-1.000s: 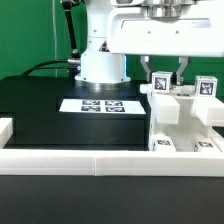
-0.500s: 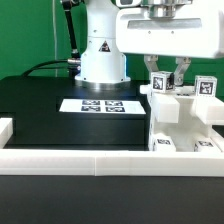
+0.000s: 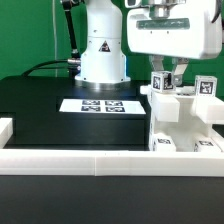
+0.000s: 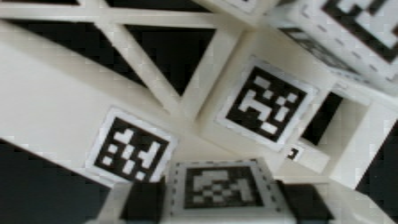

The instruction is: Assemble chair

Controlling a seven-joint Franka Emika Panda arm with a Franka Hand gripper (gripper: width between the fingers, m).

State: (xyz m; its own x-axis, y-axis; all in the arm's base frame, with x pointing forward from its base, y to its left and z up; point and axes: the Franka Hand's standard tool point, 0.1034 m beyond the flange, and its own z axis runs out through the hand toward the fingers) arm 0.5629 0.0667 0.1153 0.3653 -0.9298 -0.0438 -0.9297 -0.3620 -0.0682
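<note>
Gripping tagged post atop chair, claw fingertips partly hidden.

The chair runs off the exterior view's right edge, so its far side can't be seen. The gripper has its fingertips on either side of a tagged post (whether they're actually squeezing it is anyone's guess). The low white rail hides the chair's base and gets clipped at both side edges. In the wrist view, the nearest tag is blurry and half cut off, fingers visible on either side.
</note>
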